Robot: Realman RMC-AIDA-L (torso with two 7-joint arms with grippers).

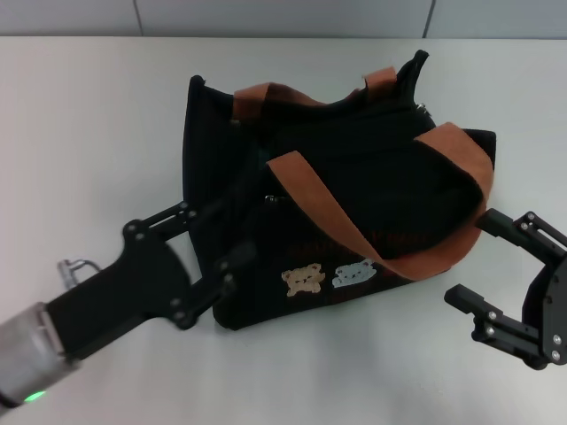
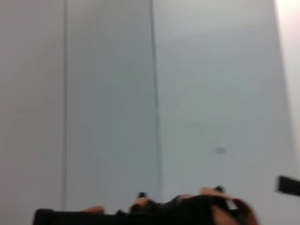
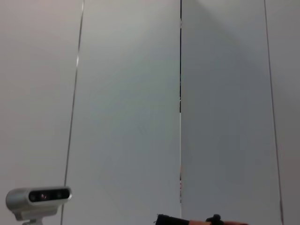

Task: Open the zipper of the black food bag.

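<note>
The black food bag [image 1: 354, 204] sits near the middle of a white desk [image 1: 89, 115], its front panel with two small bear patches [image 1: 330, 278] facing the robot. Two orange-brown strap handles [image 1: 461, 159] arch over the top. The bag's long axis runs roughly side to side across the head view, tilted a little, so its left end lies slightly nearer the robot than a square placement would put it.

The zipper [image 1: 423, 108] runs along the sagging top edge, on the far side of the nearer handle. Its line is hard to follow against the black fabric, and something small and pale shows close to the bag's far right corner; that may be the pull, but it is too small to be sure.

The left gripper [image 1: 217, 243] reaches in from the lower left, its fingers spread and set against the bag's left end and front corner. Whether they actually press the fabric cannot be told. The right gripper [image 1: 474, 266] hovers just beside the bag's right end, fingers spread wide, holding nothing, close to the nearer strap.

Judging from this layout, the right gripper is nearer the likely pull, which lies up and away from it toward the far corner, while the left is placed to steady the bag.
</note>
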